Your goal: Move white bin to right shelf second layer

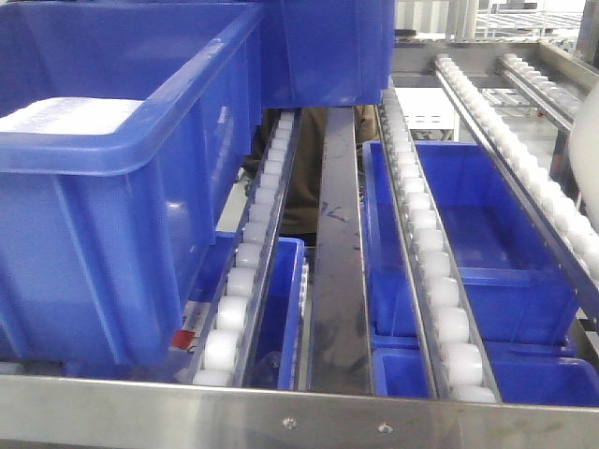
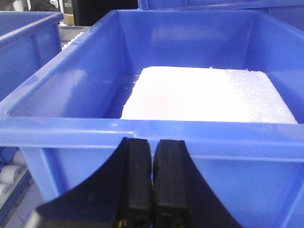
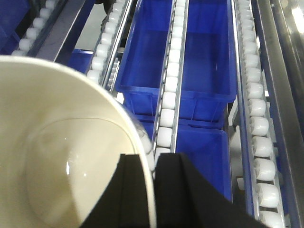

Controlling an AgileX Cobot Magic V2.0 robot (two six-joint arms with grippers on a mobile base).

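Over the roller tracks, in the right wrist view, we see the white bin (image 3: 57,161) filling the lower left of the picture, its glossy cream inside open to us. Our right gripper (image 3: 155,190) is pinched onto the bin's rim: one dark finger (image 3: 128,194) sits inside the wall, the other outside, with the thin rim between them and almost no gap left. The bin hangs above the right shelf second layer (image 3: 168,95), whose lines of white rollers run away from us between steel rails. Beneath those rails lie blue crates (image 3: 199,61) on a lower level.

At the right edge of the front view, a pale curved shape (image 1: 588,159) shows beside the outermost roller track; we cannot tell for sure that it is the bin. That view also shows the riveted steel front bar (image 1: 299,412) along the near edge of the rack.

Our left gripper (image 2: 153,185) has its two black fingers pressed flat together, holding nothing. It sits just in front of the near wall of a large blue crate (image 2: 156,137) that contains a white foam slab (image 2: 204,97).
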